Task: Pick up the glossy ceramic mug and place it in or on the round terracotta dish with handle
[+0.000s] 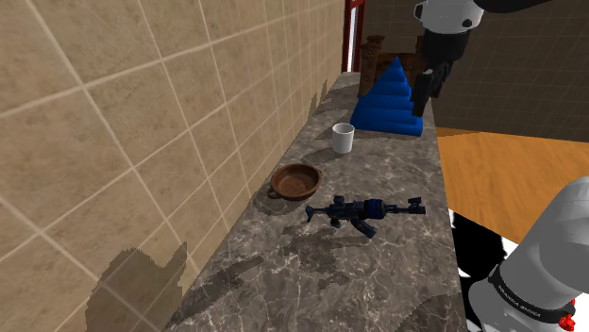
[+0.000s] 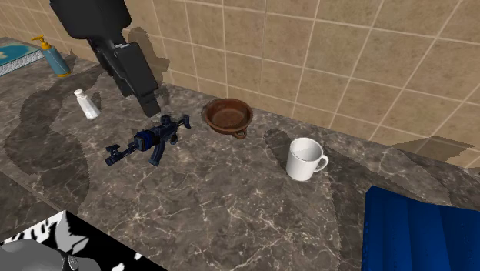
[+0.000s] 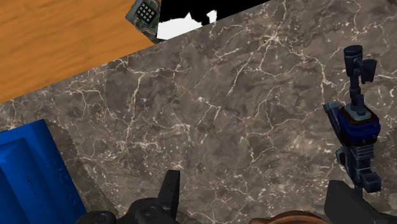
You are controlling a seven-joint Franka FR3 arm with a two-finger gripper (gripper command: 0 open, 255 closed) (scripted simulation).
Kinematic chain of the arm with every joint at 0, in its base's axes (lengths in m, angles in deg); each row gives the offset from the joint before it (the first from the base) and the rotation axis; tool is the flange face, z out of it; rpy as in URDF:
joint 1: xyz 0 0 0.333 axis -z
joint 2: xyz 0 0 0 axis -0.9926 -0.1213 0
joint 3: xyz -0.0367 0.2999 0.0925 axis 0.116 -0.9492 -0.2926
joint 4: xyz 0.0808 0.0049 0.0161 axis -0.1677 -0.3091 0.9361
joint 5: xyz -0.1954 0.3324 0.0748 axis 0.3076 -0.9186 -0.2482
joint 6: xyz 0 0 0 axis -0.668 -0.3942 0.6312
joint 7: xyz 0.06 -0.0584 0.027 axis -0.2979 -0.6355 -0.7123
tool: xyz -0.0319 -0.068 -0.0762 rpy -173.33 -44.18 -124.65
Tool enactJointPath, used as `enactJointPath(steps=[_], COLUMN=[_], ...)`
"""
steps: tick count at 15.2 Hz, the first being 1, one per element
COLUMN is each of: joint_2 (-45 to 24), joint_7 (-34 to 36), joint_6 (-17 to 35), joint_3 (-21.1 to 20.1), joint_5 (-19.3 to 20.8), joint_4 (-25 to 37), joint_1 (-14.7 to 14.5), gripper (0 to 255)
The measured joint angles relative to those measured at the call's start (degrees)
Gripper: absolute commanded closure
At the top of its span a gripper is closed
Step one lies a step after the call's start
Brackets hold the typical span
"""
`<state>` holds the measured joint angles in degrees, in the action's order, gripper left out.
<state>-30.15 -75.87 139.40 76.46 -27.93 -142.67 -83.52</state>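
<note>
A white glossy mug [image 1: 342,138] [image 2: 306,159] stands upright on the marble counter, handle toward the second exterior view's right. The round brown terracotta dish with a small handle [image 1: 295,180] [image 2: 228,115] lies near the tiled wall, a short way from the mug. My black gripper [image 1: 428,92] [image 2: 150,104] [image 3: 257,203] hangs high above the counter, apart from both. Its fingers [image 3: 170,191] stand wide open with nothing between them. In the wrist view a sliver of the dish's rim [image 3: 299,218] shows between the fingers.
A blue toy rifle [image 1: 366,213] [image 2: 148,141] [image 3: 357,127] lies on the counter next to the dish. A blue stepped cone [image 1: 392,99] [image 2: 419,231] [image 3: 32,172] stands beyond the mug. A small white bottle [image 2: 87,103] and a soap dispenser [image 2: 52,58] stand near the wall. The counter's outer edge drops to a wooden floor [image 1: 510,174].
</note>
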Motion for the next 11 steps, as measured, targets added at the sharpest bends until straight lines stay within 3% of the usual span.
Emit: enactJointPath(steps=[3, 11], joint_2=[-1.7, -14.0], joint_7=[-0.1, -2.7], joint_6=[2.0, 17.0], joint_3=[0.3, 3.8], joint_5=[0.1, 0.8], joint_4=[-0.1, -1.0], joint_1=[0.0, 0.7], gripper=[0, 0])
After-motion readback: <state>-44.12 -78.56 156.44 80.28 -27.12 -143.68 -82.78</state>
